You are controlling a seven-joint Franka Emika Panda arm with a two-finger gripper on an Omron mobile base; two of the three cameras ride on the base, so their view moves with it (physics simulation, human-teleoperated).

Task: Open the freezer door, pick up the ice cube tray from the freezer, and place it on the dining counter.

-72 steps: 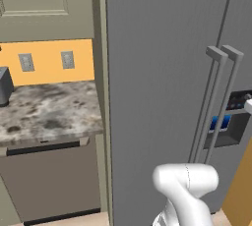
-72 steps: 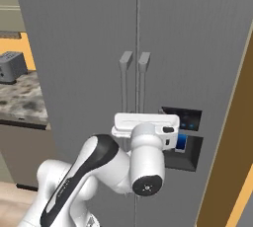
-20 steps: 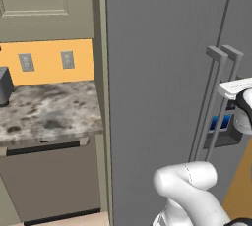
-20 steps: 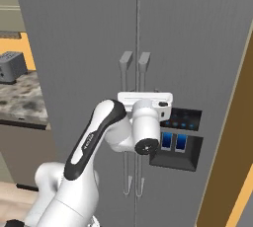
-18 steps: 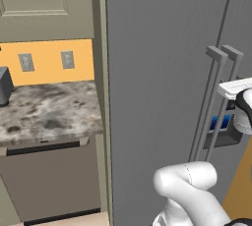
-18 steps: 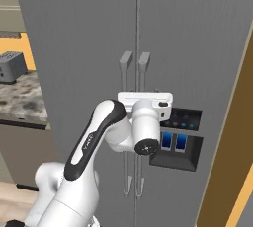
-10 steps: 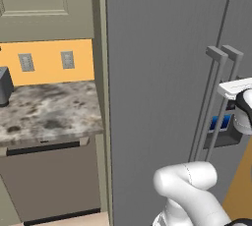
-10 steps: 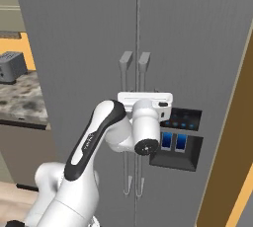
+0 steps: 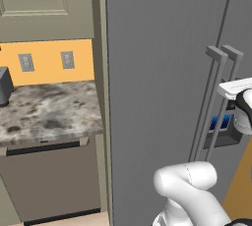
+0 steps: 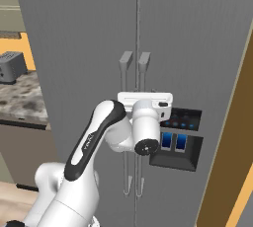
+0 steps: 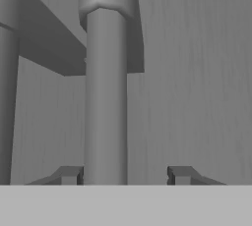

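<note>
Hand straddling freezer door's bar handle, fingers spread. Handle sitting against one fingertip, apart from the other.

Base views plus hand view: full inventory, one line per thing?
brushed grey metal freezer doors: two, grey, both shut, centre
thin vertical bar handles: two, grey, side by side at the door seam
dispenser panel: one, black with blue lights, right door
mottled marble countertop: one, grey-brown, left of freezer
wall outlets: two, grey, orange wall
toaster: one, grey, on countertop
gripper: one, dark fingertips either side of a handle bar, right one apart from it
</note>
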